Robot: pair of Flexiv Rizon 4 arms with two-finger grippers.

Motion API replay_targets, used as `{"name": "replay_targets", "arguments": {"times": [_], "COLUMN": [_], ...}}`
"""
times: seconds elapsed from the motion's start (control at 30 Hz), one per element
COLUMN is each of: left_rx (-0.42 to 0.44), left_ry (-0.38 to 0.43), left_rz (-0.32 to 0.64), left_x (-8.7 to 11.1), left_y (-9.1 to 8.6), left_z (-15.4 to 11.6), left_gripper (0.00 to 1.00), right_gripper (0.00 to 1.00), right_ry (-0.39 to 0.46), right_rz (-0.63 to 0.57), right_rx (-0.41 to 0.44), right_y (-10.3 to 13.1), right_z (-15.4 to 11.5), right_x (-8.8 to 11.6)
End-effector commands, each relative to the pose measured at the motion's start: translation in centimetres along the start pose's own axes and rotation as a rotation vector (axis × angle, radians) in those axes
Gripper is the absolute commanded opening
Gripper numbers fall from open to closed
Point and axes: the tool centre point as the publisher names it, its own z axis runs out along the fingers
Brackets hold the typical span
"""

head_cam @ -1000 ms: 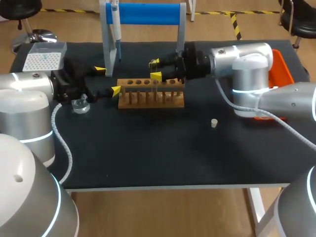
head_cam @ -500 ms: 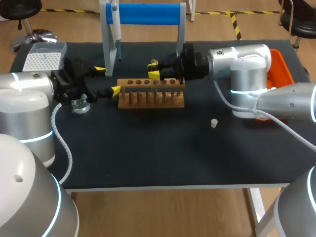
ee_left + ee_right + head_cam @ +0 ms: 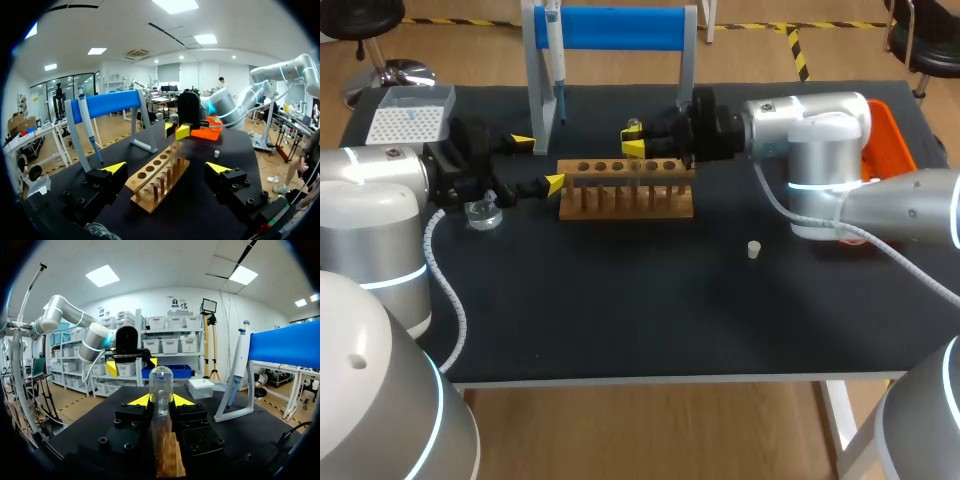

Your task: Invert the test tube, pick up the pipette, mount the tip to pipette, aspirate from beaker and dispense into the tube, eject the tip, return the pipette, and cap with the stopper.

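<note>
A clear test tube (image 3: 161, 390) stands in the wooden rack (image 3: 625, 190) with its rounded end up. My right gripper (image 3: 634, 139) comes in from the right above the rack. Its yellow fingertips (image 3: 137, 400) press the tube from both sides, so it is shut on it. My left gripper (image 3: 539, 163) sits wide open just left of the rack's end, holding nothing; its own view shows the rack (image 3: 157, 180) ahead between its fingers (image 3: 114, 168). The pipette (image 3: 556, 60) hangs on the blue-topped stand. A small stopper (image 3: 753, 249) lies on the mat at the right.
A glass beaker (image 3: 483, 213) stands beside my left wrist. A white tip box (image 3: 412, 113) sits at the back left corner. An orange tray (image 3: 892, 140) lies behind my right arm. The stand's posts (image 3: 538, 90) rise just behind the rack.
My right gripper's fingers have drawn together onto the test tube over the rack. The left arm and gripper have stayed where they were.
</note>
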Motion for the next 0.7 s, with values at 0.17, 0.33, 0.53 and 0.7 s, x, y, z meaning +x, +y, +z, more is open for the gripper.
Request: {"name": "replay_targets", "arguments": {"times": [0.17,0.33,0.53,0.7], "left_rx": [0.004,0.004,0.004,0.004], "left_ry": [-0.003,-0.003,-0.003,-0.003], "left_rz": [0.001,0.001,0.001,0.001], "left_x": [0.1,0.1,0.1,0.1], "left_y": [0.1,0.1,0.1,0.1], "left_z": [0.0,0.0,0.0,0.0], "left_gripper": [1.0,1.0,1.0,1.0], "right_gripper": [0.0,0.0,0.0,0.0], "right_ry": [-0.009,-0.005,-0.011,-0.022], "right_rz": [-0.005,-0.017,-0.026,-0.032], "right_rx": [0.01,0.02,0.023,0.021], "right_y": [0.9,1.5,2.1,2.8], "right_z": [0.0,0.3,0.2,-0.1], "right_x": [0.4,0.5,0.4,0.2]}}
